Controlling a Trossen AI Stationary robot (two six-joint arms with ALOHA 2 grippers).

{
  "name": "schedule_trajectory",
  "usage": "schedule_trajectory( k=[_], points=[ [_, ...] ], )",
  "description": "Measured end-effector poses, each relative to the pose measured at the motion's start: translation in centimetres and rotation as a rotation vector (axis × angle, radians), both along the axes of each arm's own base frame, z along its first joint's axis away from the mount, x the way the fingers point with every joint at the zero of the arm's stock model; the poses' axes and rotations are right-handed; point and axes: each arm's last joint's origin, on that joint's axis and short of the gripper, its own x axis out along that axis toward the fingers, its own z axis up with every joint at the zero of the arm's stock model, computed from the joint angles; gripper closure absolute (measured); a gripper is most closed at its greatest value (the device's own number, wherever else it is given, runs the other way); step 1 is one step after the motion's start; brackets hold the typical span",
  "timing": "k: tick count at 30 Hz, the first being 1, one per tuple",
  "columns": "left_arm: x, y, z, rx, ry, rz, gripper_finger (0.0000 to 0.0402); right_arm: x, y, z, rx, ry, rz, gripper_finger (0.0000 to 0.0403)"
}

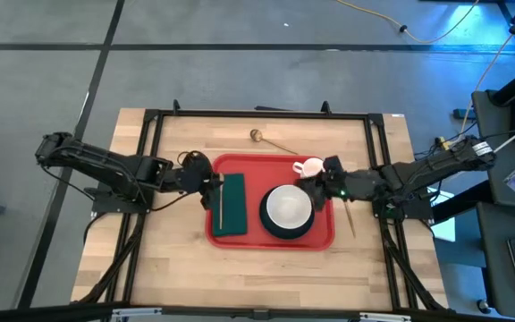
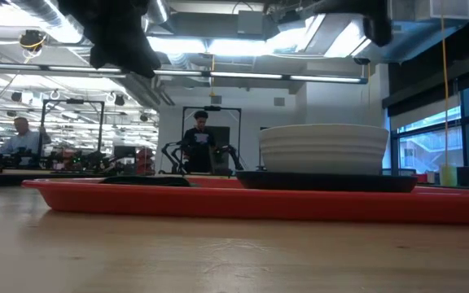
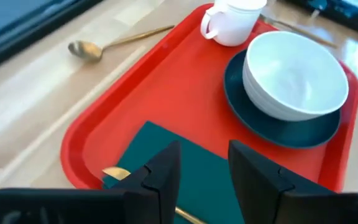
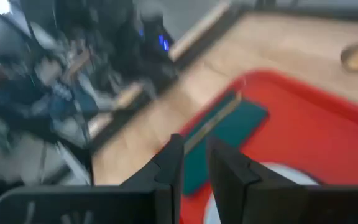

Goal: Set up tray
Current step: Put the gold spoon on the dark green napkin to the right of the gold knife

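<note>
A wooden bench (image 1: 177, 268) seen from above, with a red tray (image 1: 249, 170) lying flat at its centre; the tray's long sides run left to right. On the tray's left part lies a dark green cloth (image 1: 232, 203), with a thin gold utensil (image 3: 114, 172) on its edge; on the right part a white bowl (image 1: 289, 207) sits on a dark plate (image 1: 286, 232); a white cup (image 1: 311, 167) stands at the tray's far right corner, just beside the bowl. A gold spoon (image 1: 259, 137) rests on the bare bench beyond the tray; another thin gold piece (image 1: 350, 217) lies on the bench just off the tray's right edge. The left tool (image 1: 211, 183) hangs at the tray's left edge over the cloth, its fingers (image 3: 163, 174) parted and grasping nothing. The right tool (image 1: 326, 176) hangs over the tray's right edge near the cup; its fingers stand narrowly apart, with nothing seen between them. People stand in the room behind.
</note>
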Motion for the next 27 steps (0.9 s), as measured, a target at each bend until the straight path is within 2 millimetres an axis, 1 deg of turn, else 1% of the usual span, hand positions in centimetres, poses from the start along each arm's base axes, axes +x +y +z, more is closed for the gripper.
schedule_trajectory(
  k=[2,5,9,14,21,24,27],
  points=[
    [0.0,0.0,0.0,0.031,0.014,-0.025,0.0274,0.3,-0.5,0.6,0.010,-0.061,-0.037,0.0332],
    [0.0,0.0,0.0,0.078,0.033,-0.058,0.0274,0.5,-0.9,1.1,-0.038,-0.100,-0.043,0.0332],
    [0.0,0.0,0.0,0.102,0.043,-0.072,0.0274,0.6,-1.3,1.1,-0.097,-0.089,-0.041,0.0332],
    [0.0,0.1,0.1,0.131,0.041,-0.042,0.0274,0.6,-1.3,1.1,-0.162,-0.068,-0.024,0.0332],
    [0.0,0.3,0.1,0.165,0.042,-0.017,0.0274,0.6,-1.3,1.0,-0.174,-0.050,-0.020,0.0332],
    [0.1,0.5,0.2,0.182,0.049,-0.056,0.0274,0.6,-1.3,1.0,-0.161,-0.056,-0.024,0.0332],
    [0.8,1.6,0.6,0.124,0.018,-0.161,0.0274,0.6,-1.3,1.0,-0.133,-0.071,-0.032,0.0332]
  ],
)
